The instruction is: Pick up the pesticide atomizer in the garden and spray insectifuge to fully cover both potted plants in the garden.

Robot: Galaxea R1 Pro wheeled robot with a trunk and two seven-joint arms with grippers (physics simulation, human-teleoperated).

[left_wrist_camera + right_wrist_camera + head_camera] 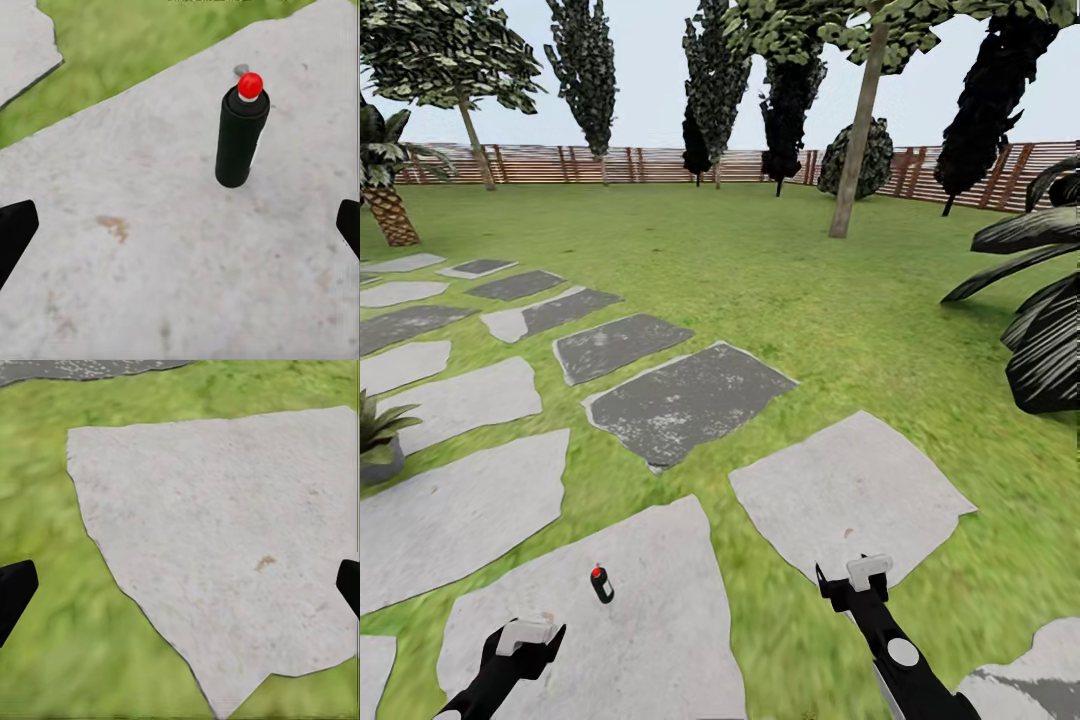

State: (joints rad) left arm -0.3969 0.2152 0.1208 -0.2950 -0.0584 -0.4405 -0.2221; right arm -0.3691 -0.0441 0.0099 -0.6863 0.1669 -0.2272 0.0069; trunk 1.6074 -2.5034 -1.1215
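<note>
Head view: small dark green-black atomizer with a red cap stands upright on a pale grey stepping stone, just ahead of the left gripper. Right gripper hangs over the near edge of another pale slab. One grey-potted green rosette plant at far left; brown slatted fence behind.

Left wrist: atomizer ahead, right of centre between wide-spread black fingertips, no contact.

Right wrist: fingertips equally wide apart, holding nothing, over slab and grass.
</note>
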